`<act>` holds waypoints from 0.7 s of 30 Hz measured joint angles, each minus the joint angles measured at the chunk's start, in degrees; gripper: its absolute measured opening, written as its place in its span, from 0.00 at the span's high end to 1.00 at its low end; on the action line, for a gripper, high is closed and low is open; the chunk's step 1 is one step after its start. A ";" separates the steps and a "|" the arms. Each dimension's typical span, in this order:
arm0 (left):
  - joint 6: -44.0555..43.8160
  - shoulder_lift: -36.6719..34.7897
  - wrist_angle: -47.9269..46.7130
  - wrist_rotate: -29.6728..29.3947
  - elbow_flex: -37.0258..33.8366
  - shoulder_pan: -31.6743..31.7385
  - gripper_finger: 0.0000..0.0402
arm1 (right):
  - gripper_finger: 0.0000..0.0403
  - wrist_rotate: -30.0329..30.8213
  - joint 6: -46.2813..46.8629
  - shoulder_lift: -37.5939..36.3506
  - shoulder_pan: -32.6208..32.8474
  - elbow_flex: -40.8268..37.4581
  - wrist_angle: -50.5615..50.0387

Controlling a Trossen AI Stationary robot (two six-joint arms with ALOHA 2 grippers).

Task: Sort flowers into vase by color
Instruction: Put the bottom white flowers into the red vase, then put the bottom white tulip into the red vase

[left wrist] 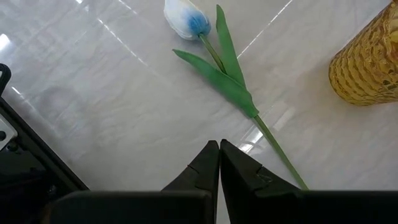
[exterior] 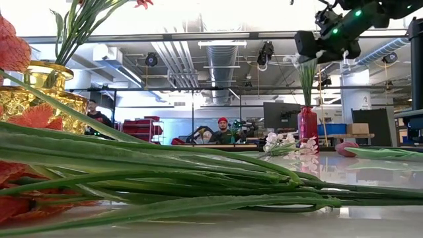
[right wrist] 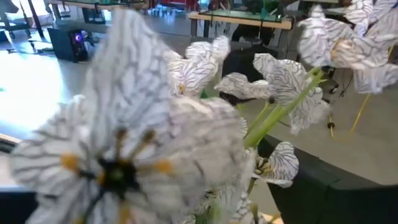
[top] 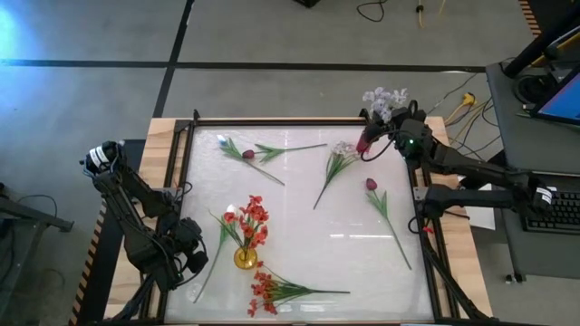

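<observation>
A yellow vase near the table's near edge holds red-orange sprays. A white bud flower lies on the table beside it. My left gripper hovers shut over the table, close to that flower's stem. A red vase at the far right corner holds a white spray, whose blossoms fill the right wrist view. My right gripper is right above that vase, at the stems. Maroon tulips, a pale spray and a red-orange spray lie flat.
A dark raised frame borders the white tabletop. In the low view, the stems of the lying red-orange spray stretch across the foreground. A second white bud lies near the far left corner. People sit in the room behind the table.
</observation>
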 joint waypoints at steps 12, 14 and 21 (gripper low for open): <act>-0.07 0.00 0.16 0.37 0.00 0.00 1.00 | 0.18 -3.40 8.32 -2.60 0.02 0.08 -10.81; -0.86 0.00 0.39 2.88 0.02 0.02 1.00 | 0.16 -4.82 10.21 -3.07 0.02 0.08 -12.46; -9.03 0.00 2.36 16.38 0.94 -0.02 1.00 | 0.16 -11.06 17.28 -4.17 0.02 0.11 -19.34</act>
